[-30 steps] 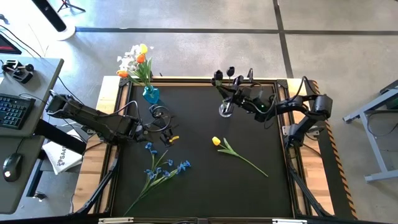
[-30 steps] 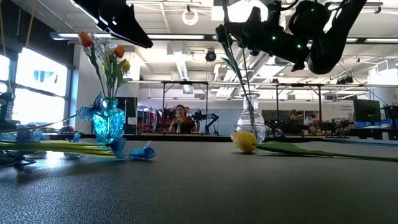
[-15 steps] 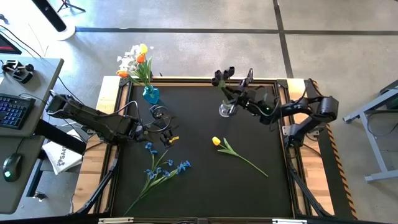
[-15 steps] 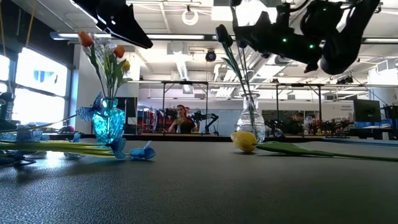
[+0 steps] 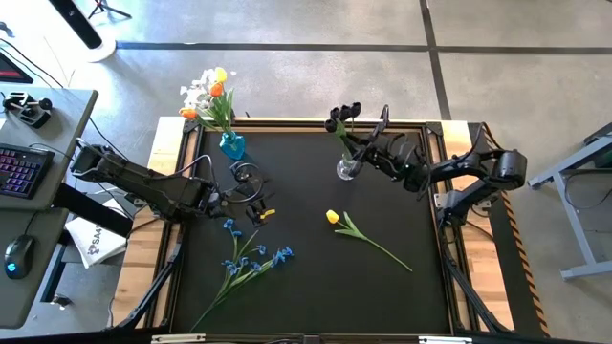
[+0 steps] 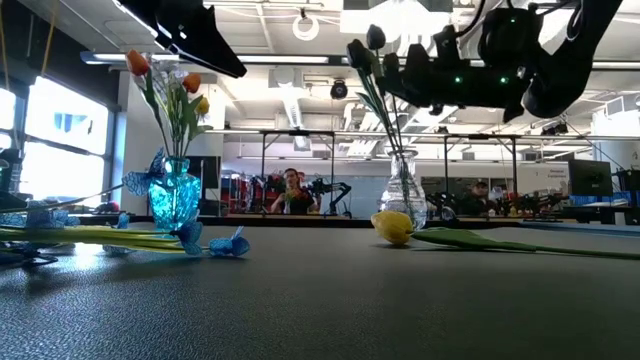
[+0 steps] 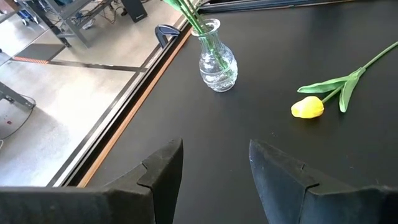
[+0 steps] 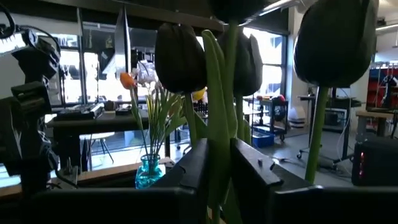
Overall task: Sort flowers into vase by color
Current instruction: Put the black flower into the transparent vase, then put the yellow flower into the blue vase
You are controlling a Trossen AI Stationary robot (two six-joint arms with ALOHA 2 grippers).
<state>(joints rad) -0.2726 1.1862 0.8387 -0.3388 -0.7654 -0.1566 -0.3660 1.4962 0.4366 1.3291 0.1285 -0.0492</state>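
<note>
A clear vase [image 5: 346, 170] near the table's far edge holds dark tulips [image 5: 341, 113]. My right gripper [image 5: 366, 143] is just right of their stems, above the vase, shut on one stem. A blue vase [image 5: 231, 145] at the far left holds white, orange and yellow flowers [image 5: 212, 94]. A yellow tulip [image 5: 332, 217] lies flat mid-table, its stem running toward the near right. Blue sprays [image 5: 251, 256] lie on the table at the near left. My left gripper [image 5: 256, 205] hovers open just beyond the sprays, touching nothing. My right gripper pinches a dark tulip's green stem [image 8: 219, 149] between its two fingers [image 8: 200, 168], some way below the flower head. It comes level from the table's right, fingers across the stem. The stem stands nearly upright, and its lower part runs down toward the clear vase's neck [image 6: 400, 155].
The table's raised wooden rim [image 5: 287, 122] runs close behind both vases. Open black mat lies between the yellow tulip and the near edge. A desk with a keyboard [image 5: 19, 167] stands left of the table. People and equipment show in the room beyond.
My right arm's elbow has swung toward the table's right edge while its gripper has stayed by the clear vase, rising a little and then coming down again. A dark tulip head now stands lower above the vase. My left arm has kept still.
</note>
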